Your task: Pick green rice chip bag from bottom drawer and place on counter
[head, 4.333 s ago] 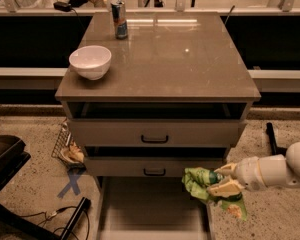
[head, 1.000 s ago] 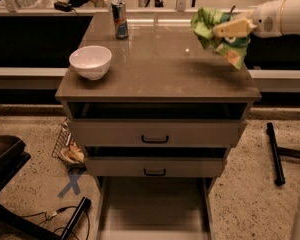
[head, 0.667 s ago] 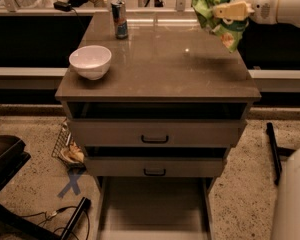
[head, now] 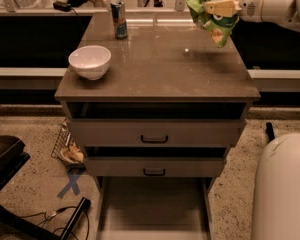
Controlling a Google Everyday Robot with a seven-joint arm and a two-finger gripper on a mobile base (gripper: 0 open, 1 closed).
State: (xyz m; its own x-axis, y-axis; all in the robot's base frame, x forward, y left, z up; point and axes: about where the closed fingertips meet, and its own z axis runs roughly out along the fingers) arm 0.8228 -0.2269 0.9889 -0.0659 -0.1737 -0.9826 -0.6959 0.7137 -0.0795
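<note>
Holding the green rice chip bag (head: 219,30) in a slightly open grasp, the gripper (head: 216,6) has climbed from the open bottom drawer (head: 152,206) to above the counter (head: 155,69), at its far right corner. The bag hangs in the air, and its release is starting.

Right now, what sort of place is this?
Probably a kitchenette-style robot test area: a counter over drawers with a white bowl and drink can, a blue tape cross on the floor. The gripper holds the green rice chip bag above the counter's back right.
</note>
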